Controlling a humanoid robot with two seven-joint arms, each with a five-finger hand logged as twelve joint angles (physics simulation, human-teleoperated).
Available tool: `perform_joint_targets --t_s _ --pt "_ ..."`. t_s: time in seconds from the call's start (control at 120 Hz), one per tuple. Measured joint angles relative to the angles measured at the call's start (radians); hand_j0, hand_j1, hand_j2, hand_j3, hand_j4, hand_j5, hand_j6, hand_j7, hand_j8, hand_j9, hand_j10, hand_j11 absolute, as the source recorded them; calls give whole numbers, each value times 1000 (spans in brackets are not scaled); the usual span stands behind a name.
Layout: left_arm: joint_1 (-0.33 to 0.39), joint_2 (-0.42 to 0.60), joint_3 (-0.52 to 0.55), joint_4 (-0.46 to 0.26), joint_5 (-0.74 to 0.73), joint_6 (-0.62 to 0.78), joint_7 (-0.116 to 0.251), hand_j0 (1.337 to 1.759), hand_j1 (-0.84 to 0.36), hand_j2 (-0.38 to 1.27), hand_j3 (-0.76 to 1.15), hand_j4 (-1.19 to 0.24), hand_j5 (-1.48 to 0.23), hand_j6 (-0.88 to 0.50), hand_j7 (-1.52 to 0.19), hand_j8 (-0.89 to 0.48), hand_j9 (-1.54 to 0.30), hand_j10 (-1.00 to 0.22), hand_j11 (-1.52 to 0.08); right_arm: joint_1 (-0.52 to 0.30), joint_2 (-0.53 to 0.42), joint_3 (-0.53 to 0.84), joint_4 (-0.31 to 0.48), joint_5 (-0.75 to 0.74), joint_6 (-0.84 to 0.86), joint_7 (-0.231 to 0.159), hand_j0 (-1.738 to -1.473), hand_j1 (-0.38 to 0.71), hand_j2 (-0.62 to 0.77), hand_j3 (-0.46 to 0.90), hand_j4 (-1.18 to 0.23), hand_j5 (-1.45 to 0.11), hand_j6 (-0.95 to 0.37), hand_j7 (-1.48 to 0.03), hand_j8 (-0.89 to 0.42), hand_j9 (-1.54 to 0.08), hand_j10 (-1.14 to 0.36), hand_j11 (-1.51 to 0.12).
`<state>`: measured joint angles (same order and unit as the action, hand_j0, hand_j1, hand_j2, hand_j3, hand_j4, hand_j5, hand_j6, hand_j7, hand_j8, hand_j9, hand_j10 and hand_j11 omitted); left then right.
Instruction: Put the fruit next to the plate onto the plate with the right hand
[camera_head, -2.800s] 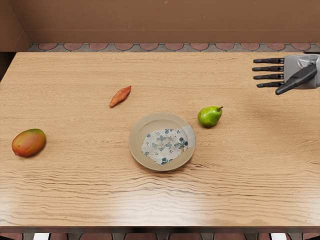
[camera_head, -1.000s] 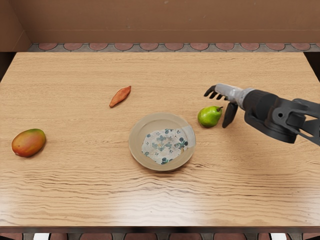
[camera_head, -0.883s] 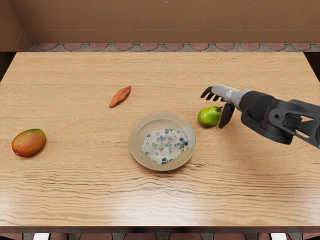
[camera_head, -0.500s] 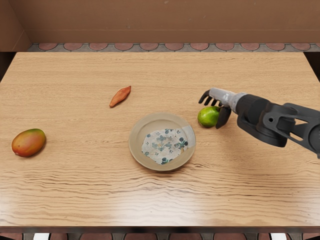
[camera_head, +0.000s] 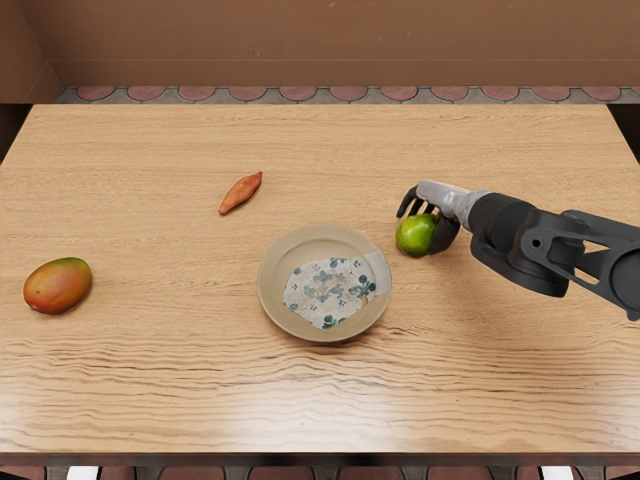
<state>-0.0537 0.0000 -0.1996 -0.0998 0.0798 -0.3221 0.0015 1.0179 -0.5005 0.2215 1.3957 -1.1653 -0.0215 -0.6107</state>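
A green pear (camera_head: 412, 236) rests on the table just right of the beige plate (camera_head: 272, 262), which has a floral pattern in its middle. My right hand (camera_head: 424, 214) reaches in from the right and wraps the pear: its fingers (camera_head: 409, 200) curl over the far side and the thumb presses the right side. The pear still touches the table, and its stem is hidden by the hand. My left arm does not show.
An orange sweet potato (camera_head: 240, 192) lies up and left of the plate. A red-green mango (camera_head: 57, 285) sits near the table's left edge. A brown wall runs behind the table's far edge.
The right hand has come in from the far right, dropped to the pear and closed its fingers and thumb around it. The pear has barely shifted.
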Motion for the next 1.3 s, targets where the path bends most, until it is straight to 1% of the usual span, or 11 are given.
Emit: perform_joint_targets --t_s 0.15,0.267,0.342,0.475,0.733,0.858,1.1,1.3 --pt "0 0 0 0 0 0 0 1658 325 4 0 -21 -27 -21 -26 -21 -27 -20 -27 -1 1 -3 -7 -2 1 1 -1654 195 -1 -3 -514 -580 -431 -618 -457 -597 -503 -599" --pt "0 0 0 0 0 0 0 1658 325 4 0 -21 -27 -21 -26 -21 -27 -20 -27 -1 1 -4 -9 -2 5 0 -1653 205 40 -1 -558 -625 -402 -669 -446 -645 -546 -646" --pt "0 0 0 0 0 0 0 1658 325 4 0 -21 -26 -21 -26 -21 -26 -20 -26 -1 1 -6 -10 -3 6 0 -1651 208 46 -3 -540 -655 -393 -702 -435 -677 -572 -678" --pt "0 0 0 0 0 0 0 1658 325 4 0 -21 -27 -21 -27 -21 -27 -21 -27 0 1 -9 -10 -1 9 -1 -1651 220 129 -1 -551 -726 -369 -767 -426 -747 -619 -745" --pt "0 0 0 0 0 0 0 1658 325 4 0 -21 -26 -21 -26 -21 -26 -21 -26 1 1 -6 -10 6 18 -3 -1650 242 150 1 -449 -913 -277 -886 -318 -891 -686 -885" --pt "0 0 0 0 0 0 0 1658 325 4 0 -21 -26 -21 -26 -21 -26 -21 -26 1 -9 3 -4 16 28 -3 -1651 251 165 2 -421 -981 -255 -918 -282 -947 -661 -942" --pt "-1 0 0 0 0 0 0 1658 325 4 0 -21 -26 -21 -26 -21 -26 -21 -26 1 -75 83 60 36 61 -3 -1651 263 175 0 -377 -1032 -239 -944 -252 -982 -642 -978" --pt "3 0 0 0 1 0 0 1658 325 4 0 -21 -26 -21 -26 -21 -26 -21 -26 16 -75 165 104 79 128 -3 -1650 284 199 1 -356 -1036 -218 -951 -240 -978 -630 -973"
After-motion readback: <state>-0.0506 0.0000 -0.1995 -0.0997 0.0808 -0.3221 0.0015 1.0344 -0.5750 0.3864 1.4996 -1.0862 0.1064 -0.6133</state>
